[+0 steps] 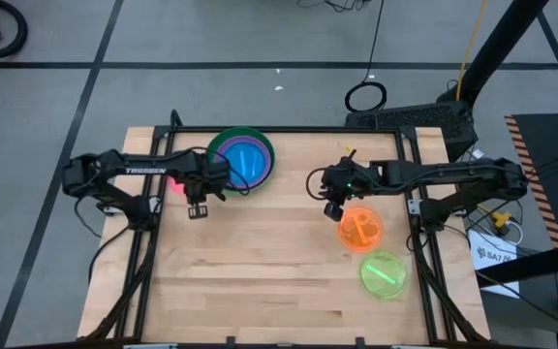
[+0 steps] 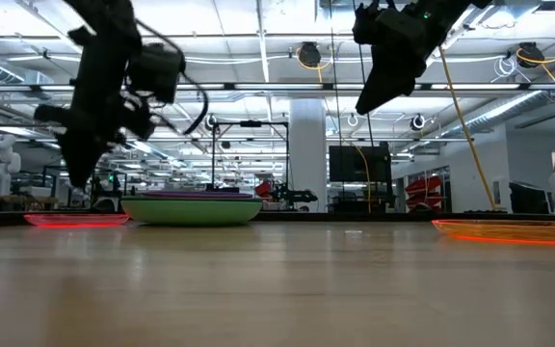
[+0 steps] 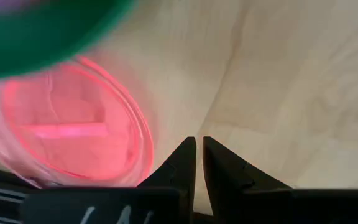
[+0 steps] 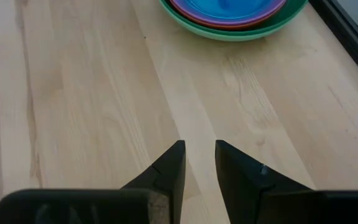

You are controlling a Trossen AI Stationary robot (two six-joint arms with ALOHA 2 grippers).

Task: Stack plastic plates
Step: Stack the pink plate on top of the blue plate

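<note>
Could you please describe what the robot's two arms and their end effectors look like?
Both arms are dark, jointed and thin, with black cables looping alongside. The left arm carries white TROSSEN lettering. The left end effector and right end effector each have two black, wedge-shaped tapering fingers.

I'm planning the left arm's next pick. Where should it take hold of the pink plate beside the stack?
Probably by the rim. The pink plate lies flat on the table, so only its raised edge offers a pinch. The left tool hovers nearly shut over bare wood beside it; come down from above on that nearer, exposed edge, away from the green stack.
</note>
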